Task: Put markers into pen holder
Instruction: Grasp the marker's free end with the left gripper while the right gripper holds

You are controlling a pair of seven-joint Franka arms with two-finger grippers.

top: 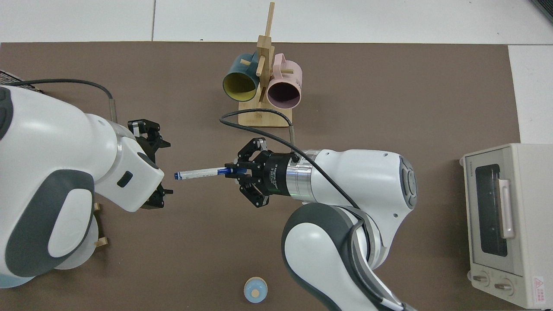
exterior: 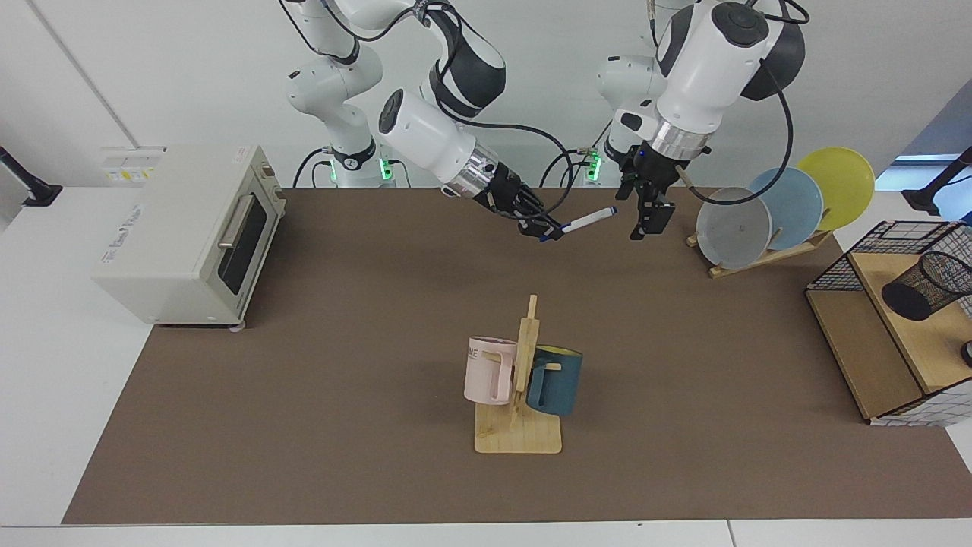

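- White-barrelled marker (exterior: 587, 221) is gripped by its blue cap end in the right gripper (exterior: 548, 229), held out level above the table so the free end is offered.
- Left gripper (exterior: 648, 216) is held spread beside that tip, judged ready for a handover.
- Pen holder (exterior: 925, 286) is seen well apart, on the wooden shelf (exterior: 896, 334).

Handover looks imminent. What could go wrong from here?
1. The right claw pinches the marker only at its capped end, so a bump from the open left claw could lever it loose.
2. If dropped, it may roll across the mat.
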